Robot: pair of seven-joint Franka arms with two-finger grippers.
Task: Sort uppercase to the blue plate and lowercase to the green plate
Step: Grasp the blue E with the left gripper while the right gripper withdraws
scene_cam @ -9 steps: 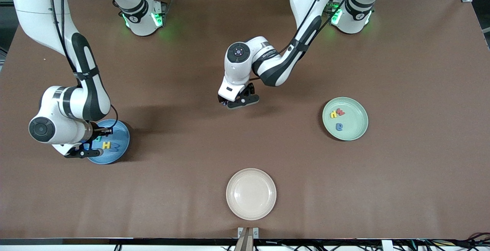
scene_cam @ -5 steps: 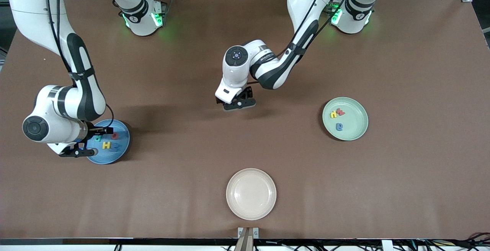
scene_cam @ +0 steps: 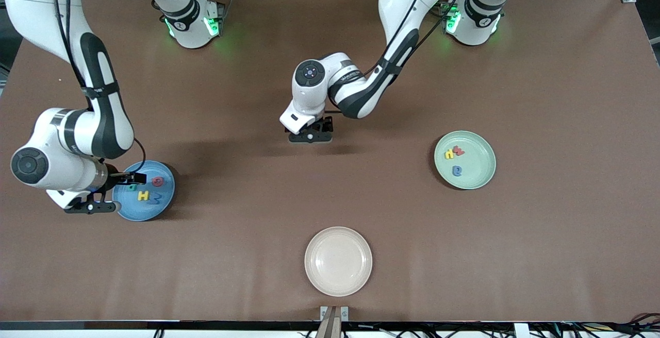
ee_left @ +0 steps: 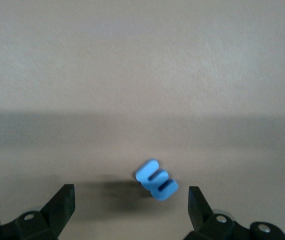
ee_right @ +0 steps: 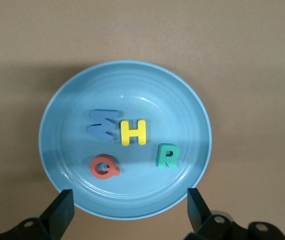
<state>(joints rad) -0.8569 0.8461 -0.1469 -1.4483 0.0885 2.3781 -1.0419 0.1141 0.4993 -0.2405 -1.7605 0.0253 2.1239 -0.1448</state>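
The blue plate lies at the right arm's end of the table. It holds the uppercase letters: red Q, yellow H, teal-green R and blue M. My right gripper hangs open over the plate's rim, holding nothing. The green plate carries lowercase letters: a yellow one, a red w and a blue a. My left gripper is open above a blue lowercase m that lies on the table.
A cream plate with nothing in it sits near the table's front edge, nearer to the front camera than the left gripper. Brown table surface stretches between the three plates.
The right gripper opened and let the red Q drop onto the blue plate, then drew back toward the right arm's end. The left gripper shifted a little toward the right arm's end.
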